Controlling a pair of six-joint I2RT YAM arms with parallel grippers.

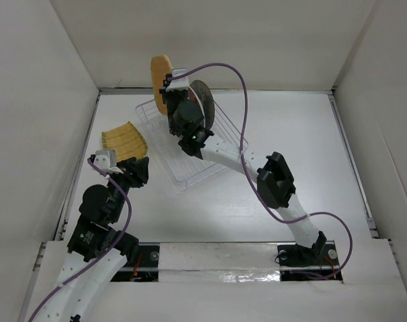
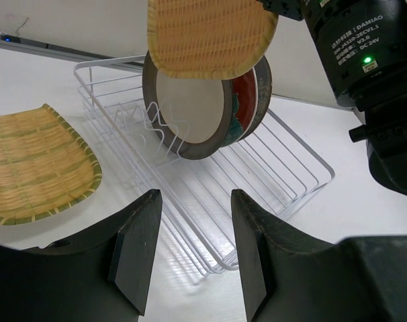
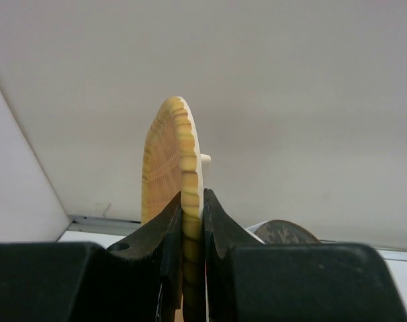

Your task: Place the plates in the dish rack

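Observation:
My right gripper (image 1: 170, 86) (image 3: 192, 196) is shut on the rim of the rounded-square ribbed yellow-orange plate (image 1: 160, 79) (image 3: 168, 168) and holds it on edge above the far end of the white wire dish rack (image 1: 197, 169) (image 2: 287, 176). Three plates stand upright in the rack: the dark-rimmed silver one (image 2: 190, 107), the red one with teal flowers (image 2: 244, 100) and the dark one (image 2: 263, 79) (image 3: 284, 233) behind them. The fan-shaped yellow-orange plate (image 1: 125, 139) (image 2: 35, 164) lies flat on the table left of the rack. My left gripper (image 1: 142, 164) (image 2: 193, 196) is open and empty beside it.
White walls enclose the table on the left, back and right. The back wall stands close behind the held plate. The right arm's forearm (image 1: 223, 155) reaches over the rack. White tabletop (image 1: 304, 134) lies right of the rack.

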